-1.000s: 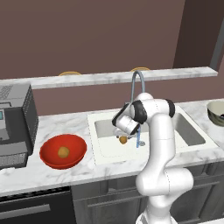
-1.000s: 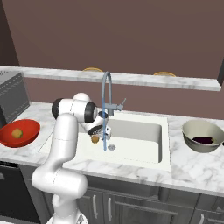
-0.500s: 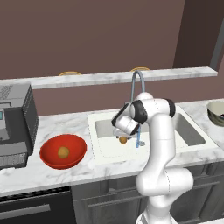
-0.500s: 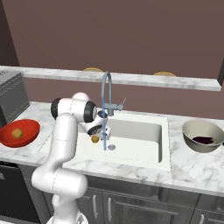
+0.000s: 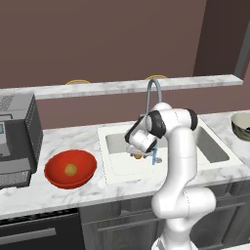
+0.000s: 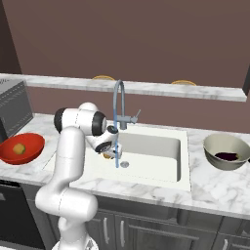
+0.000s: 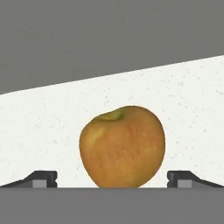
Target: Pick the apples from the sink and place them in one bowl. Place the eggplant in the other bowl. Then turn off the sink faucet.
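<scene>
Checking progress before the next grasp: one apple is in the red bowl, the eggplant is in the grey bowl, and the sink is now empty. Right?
Not quite: the sink is not empty. The hand view shows the second apple on its white floor, between the open fingers. The rest holds: one apple sits in the red bowl, and the eggplant in the grey bowl.

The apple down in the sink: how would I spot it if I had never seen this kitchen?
Find the white sink in the marble counter, under the tall grey faucet. At its left end, the open end effector points at a small yellow-orange apple on the basin floor. Its twin sits in the red bowl.
</scene>
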